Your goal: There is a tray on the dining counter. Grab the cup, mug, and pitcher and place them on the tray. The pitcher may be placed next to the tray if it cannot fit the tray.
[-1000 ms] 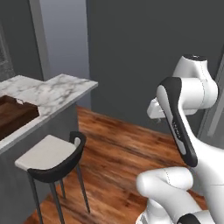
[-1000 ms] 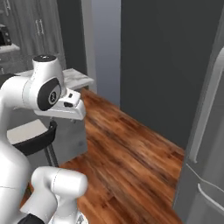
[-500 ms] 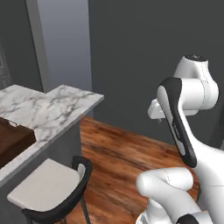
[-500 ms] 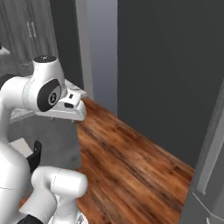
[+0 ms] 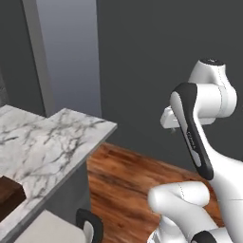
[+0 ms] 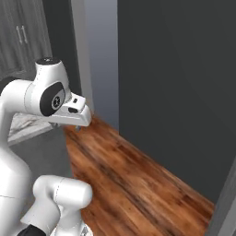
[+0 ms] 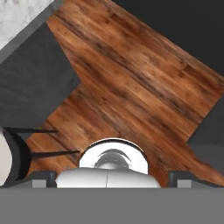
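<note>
The pincer (image 7: 112,177) hangs with its two dark tips set wide apart at either side of the hand view, nothing between them, pointing down at the reddish-brown plank floor (image 7: 131,83). Left of the arm runs the long white marble surface with grey veins (image 5: 47,142), its plain grey front facing the floor. At its near edge sits a corner of the dark brown wooden tray (image 5: 8,195). Just below stands a pale-seated stool with a dark curved back (image 5: 71,228).

tray (image 5: 8,195) on dining counter (image 5: 52,142) | stool (image 5: 71,230) before counter
</note>
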### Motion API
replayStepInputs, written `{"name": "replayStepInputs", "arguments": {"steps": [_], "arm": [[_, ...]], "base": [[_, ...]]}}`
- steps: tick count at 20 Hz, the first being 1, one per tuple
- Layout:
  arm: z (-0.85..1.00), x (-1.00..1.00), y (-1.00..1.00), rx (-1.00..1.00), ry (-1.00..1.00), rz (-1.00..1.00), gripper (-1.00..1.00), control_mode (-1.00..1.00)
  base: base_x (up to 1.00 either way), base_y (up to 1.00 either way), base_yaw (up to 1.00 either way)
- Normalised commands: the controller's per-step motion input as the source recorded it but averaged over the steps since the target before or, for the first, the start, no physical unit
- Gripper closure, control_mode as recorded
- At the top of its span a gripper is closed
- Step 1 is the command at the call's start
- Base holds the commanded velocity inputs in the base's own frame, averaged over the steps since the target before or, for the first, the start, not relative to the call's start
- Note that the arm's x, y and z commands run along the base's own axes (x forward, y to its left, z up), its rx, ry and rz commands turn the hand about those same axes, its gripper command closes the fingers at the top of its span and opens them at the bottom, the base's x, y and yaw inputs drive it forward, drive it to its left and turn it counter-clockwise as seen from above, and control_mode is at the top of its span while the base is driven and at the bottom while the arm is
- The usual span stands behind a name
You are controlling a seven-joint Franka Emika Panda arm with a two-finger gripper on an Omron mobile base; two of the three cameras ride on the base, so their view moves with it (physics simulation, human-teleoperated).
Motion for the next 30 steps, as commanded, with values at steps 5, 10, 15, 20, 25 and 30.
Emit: {"name": "replayStepInputs", "arguments": {"steps": [5, 10, 15, 20, 25, 30], "arm": [[0.00, 0.00, 0.00, 0.00, 0.00, 0.00, -1.00, 1.00], [0.00, 0.00, 0.00, 0.00, 0.00, 0.00, -1.00, 1.00], [0.00, 0.00, 0.00, 0.00, 0.00, 0.00, -1.00, 1.00], [0.00, 0.00, 0.00, 0.00, 0.00, 0.00, -1.00, 1.00], [0.00, 0.00, 0.00, 0.00, 0.00, 0.00, -1.00, 1.00], [0.00, 0.00, 0.00, 0.00, 0.00, 0.00, -1.00, 1.00]], "base": [[0.88, 0.00, 0.00], [0.84, 0.00, 0.00], [0.77, 0.00, 0.00], [0.76, 0.00, 0.03], [0.59, 0.00, 0.21], [0.33, -0.26, 0.42]]}}
